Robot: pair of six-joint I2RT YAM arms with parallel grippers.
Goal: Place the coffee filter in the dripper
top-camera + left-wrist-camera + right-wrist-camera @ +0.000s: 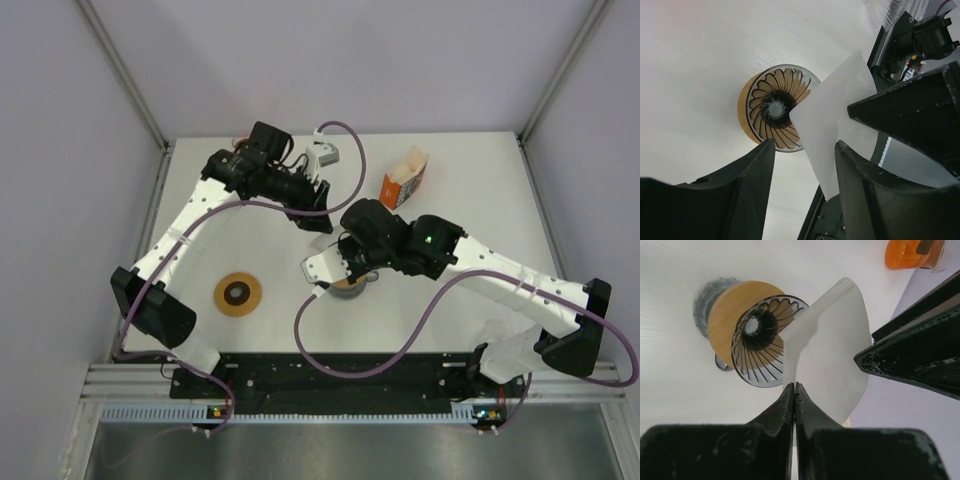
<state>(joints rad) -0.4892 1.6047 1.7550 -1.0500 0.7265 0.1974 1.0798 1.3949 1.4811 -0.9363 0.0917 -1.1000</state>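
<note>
Two dark fingers of the left claw (805, 145) stand apart in the foreground. Beyond their gap, a white coffee filter (832, 115) overlaps the right rim of a ribbed glass dripper (777, 107) on the white desk (700, 60).

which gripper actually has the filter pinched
The right gripper, its jaws shut on the edge of the coffee filter; the left gripper stands open around the paper's corner.

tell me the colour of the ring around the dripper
Light wood tan. The ring around the dripper shows best in the right wrist view.
</note>
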